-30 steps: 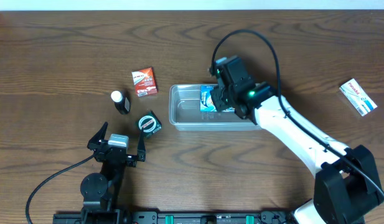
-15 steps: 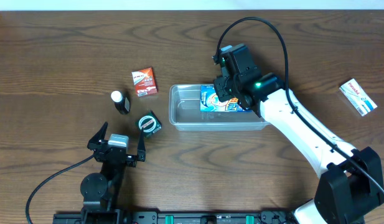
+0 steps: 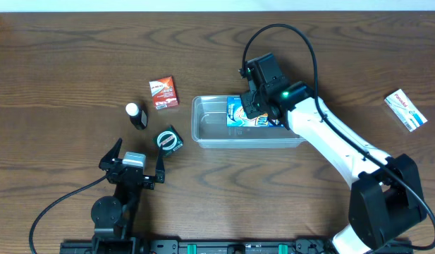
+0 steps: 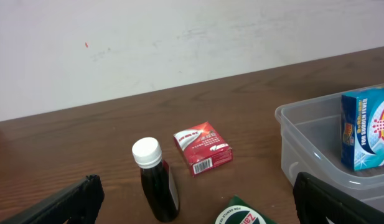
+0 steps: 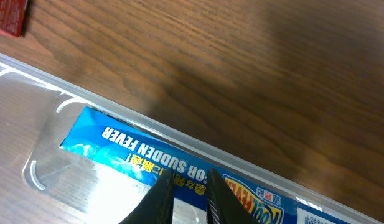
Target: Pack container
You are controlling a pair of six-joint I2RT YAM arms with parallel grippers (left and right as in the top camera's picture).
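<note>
The clear plastic container [image 3: 210,128] sits mid-table, with a blue printed box [image 3: 238,116] standing on edge against its far wall. My right gripper [image 3: 254,104] hangs over that box at the far rim. In the right wrist view its fingertips [image 5: 188,180] stand almost together with nothing between them, in front of the blue box [image 5: 129,149] and just inside the rim of the container [image 5: 117,115]. My left gripper [image 3: 139,149] rests near the front left, wide open and empty. From the left wrist, the gripper [image 4: 195,205] faces a bottle and a red box, with the container [image 4: 291,143] off to the right.
Left of the container lie a red box [image 3: 163,92], a dark bottle with a white cap [image 3: 137,115] and a green box [image 3: 169,140]. The same red box [image 4: 202,148], bottle [image 4: 155,180] and green box [image 4: 241,214] show ahead of the left gripper. A white-and-blue box [image 3: 405,109] lies far right.
My right gripper has barely moved, still partly covering the blue box in the container. The left arm has not moved.
</note>
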